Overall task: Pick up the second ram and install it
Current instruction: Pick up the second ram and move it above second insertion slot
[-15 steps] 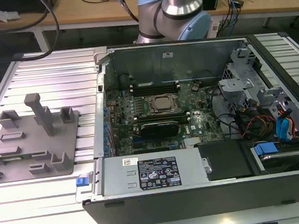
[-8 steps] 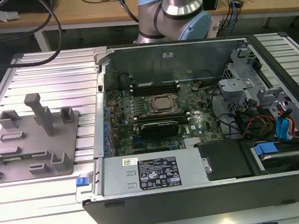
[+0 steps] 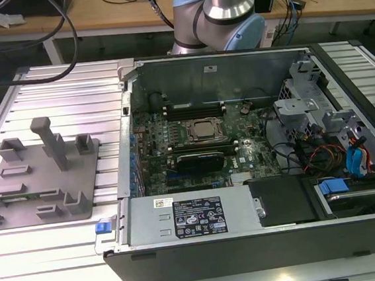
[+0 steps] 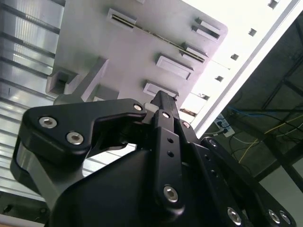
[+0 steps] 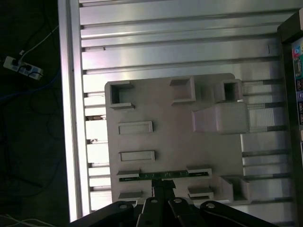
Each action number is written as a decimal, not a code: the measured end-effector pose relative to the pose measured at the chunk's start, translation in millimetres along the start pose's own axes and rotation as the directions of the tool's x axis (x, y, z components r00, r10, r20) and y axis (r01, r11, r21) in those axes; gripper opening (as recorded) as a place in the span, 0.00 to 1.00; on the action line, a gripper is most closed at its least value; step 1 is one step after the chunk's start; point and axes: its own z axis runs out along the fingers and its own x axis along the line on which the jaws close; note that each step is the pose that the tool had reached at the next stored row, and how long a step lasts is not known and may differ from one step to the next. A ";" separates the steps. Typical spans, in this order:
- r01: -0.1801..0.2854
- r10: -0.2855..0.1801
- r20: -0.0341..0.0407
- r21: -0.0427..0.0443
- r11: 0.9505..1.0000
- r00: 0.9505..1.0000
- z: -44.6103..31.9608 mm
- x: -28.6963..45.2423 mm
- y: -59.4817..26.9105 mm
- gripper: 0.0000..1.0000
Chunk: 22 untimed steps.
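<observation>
The second ram point(image 5: 161, 175) is a thin greenish stick standing on edge between small holders on the grey fixture plate point(image 5: 175, 142). It appears in the second wrist view as a narrow dark strip point(image 4: 161, 39), and in the exterior view as a dark line point(image 3: 21, 195) near the plate's front edge. My gripper point(image 5: 163, 188) hangs above that stick, its black fingers point(image 4: 165, 101) shut together with nothing between them and apart from the stick. The open computer case point(image 3: 250, 241) lies on the exterior view's right, with the CPU socket point(image 3: 205, 130) between long black slots point(image 3: 191, 105).
A tall grey post point(image 3: 49, 142) and several low blocks rise from the fixture plate. The ribbed aluminium table point(image 3: 69, 85) carries both plate and case. The arm's base point(image 3: 219, 18) stands behind the case. Cables and drive bays point(image 3: 334, 146) crowd the case's right side.
</observation>
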 end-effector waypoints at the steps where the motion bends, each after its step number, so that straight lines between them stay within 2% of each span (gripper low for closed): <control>1: 0.000 0.000 0.000 0.000 1.000 1.000 0.1 0.0 0.0 0.08; 3: 0.003 -0.003 0.000 0.000 1.000 1.000 0.1 0.0 0.0 0.08; 4: 0.024 -0.024 -0.001 0.000 1.000 1.000 0.3 0.0 0.0 0.08; 5: 0.060 -0.060 -0.002 0.005 0.998 0.998 0.2 0.1 0.0 0.08; 7: 0.128 -0.128 -0.005 0.006 0.992 0.992 0.7 0.2 0.0 0.08; 10: 0.229 -0.229 -0.009 0.007 0.973 0.973 1.6 0.2 0.0 0.08; 11: 0.266 -0.266 -0.011 0.007 0.964 0.964 1.9 0.1 0.0 0.08; 14: 0.329 -0.329 -0.013 0.008 0.944 0.944 2.5 0.1 -0.1 0.08; 16: 0.421 -0.420 -0.017 0.008 0.907 0.907 3.0 0.1 -0.1 0.08; 17: 0.452 -0.452 -0.019 0.008 0.892 0.892 3.3 0.1 -0.1 0.08; 18: 0.489 -0.489 -0.020 0.008 0.872 0.872 3.5 0.1 -0.1 0.08; 21: 0.618 -0.617 -0.027 0.006 0.787 0.786 4.5 0.1 -0.1 0.08; 22: 0.655 -0.655 -0.029 0.006 0.755 0.755 4.9 0.1 -0.1 0.08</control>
